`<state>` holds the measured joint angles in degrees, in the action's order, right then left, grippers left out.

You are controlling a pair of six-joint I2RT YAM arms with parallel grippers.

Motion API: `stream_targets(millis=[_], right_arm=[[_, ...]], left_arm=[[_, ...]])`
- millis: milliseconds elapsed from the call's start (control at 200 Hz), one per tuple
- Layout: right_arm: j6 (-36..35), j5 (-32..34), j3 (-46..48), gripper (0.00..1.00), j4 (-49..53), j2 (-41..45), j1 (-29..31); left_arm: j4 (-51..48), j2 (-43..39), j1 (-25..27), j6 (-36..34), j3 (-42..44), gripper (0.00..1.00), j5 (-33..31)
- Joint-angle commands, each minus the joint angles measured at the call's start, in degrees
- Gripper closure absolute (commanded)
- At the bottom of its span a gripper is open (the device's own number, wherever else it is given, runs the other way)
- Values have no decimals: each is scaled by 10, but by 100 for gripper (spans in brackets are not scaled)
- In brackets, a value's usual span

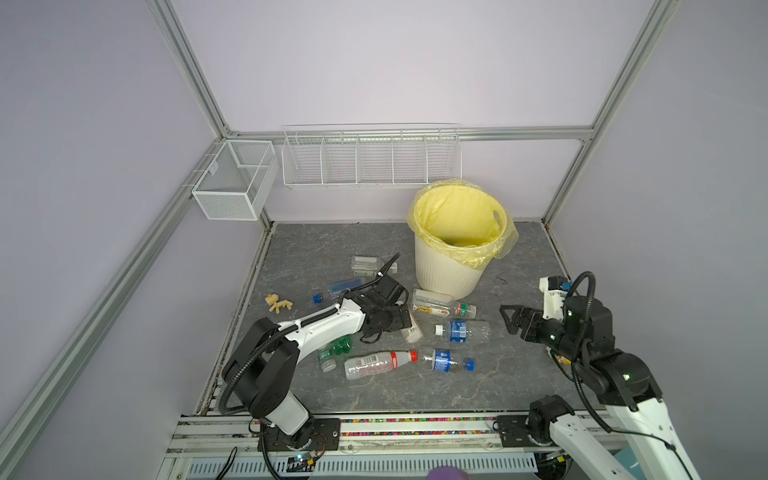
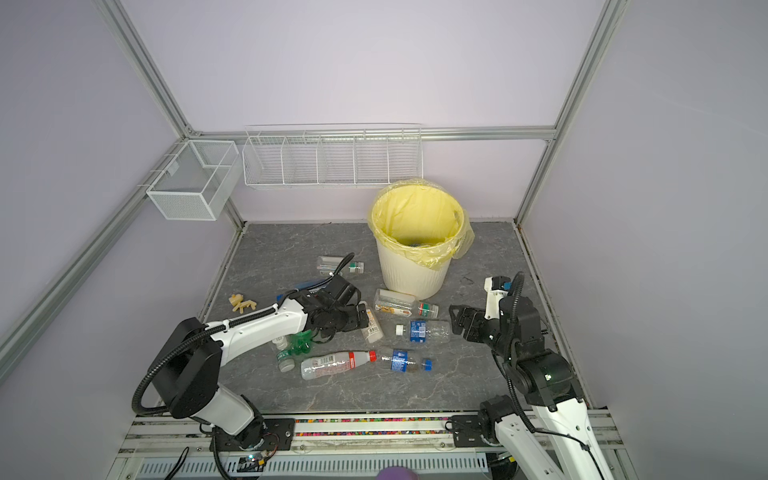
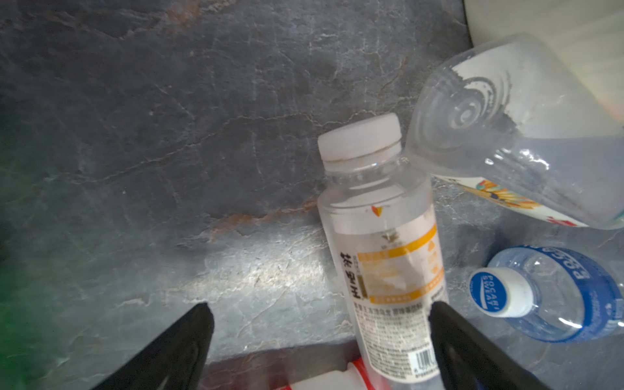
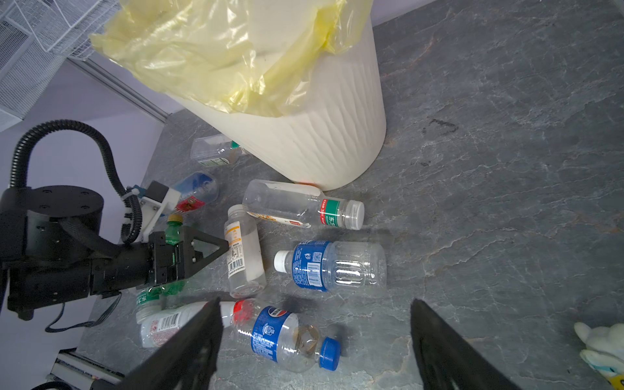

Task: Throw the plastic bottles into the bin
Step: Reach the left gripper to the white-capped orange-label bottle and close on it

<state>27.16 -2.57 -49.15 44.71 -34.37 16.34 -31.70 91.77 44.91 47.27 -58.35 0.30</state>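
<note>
Across the grey stone-look tabletop (image 1: 374,399), boxed in by lilac walls (image 1: 374,62), the bin (image 1: 446,270) stands at the back and the plastic bottles (image 1: 374,363) lie strewn in front of it. I've got my left arm (image 1: 324,324) stretched low over the pile. The left gripper (image 3: 319,305) is spread wide and holds nothing, with one finger by the white-capped bottle (image 3: 381,236); I can't tell if it touches. My right arm (image 1: 615,370) hovers bent, and the right gripper (image 4: 314,300) is wide and empty.

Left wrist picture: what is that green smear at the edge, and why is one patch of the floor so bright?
In the left wrist view the green smear is something too close to focus, perhaps the green bottle seen in a top view, though I cannot tell; the bright patch on the tabletop is reflected glare; the right wrist view is sharp mid-frame.
</note>
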Motion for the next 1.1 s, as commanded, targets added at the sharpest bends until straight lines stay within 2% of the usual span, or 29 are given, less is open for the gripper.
stream_targets(millis=[0, 430, 700, 1100], right_arm=[[11, -8, 12, 12, -14, 0, 0], [8, -5, 8, 12, -8, -5, 1], [9, -13, 3, 12, -8, -10, 1], [10, 19, -9, 12, -3, -8, 1]], left_arm=[[21, 20, 5, -5, -26, 0, 14], [52, 69, 9, -3, -43, 5, 30], [60, 78, 14, -5, -49, 11, 29], [86, 88, 15, 8, -36, 21, 25]])
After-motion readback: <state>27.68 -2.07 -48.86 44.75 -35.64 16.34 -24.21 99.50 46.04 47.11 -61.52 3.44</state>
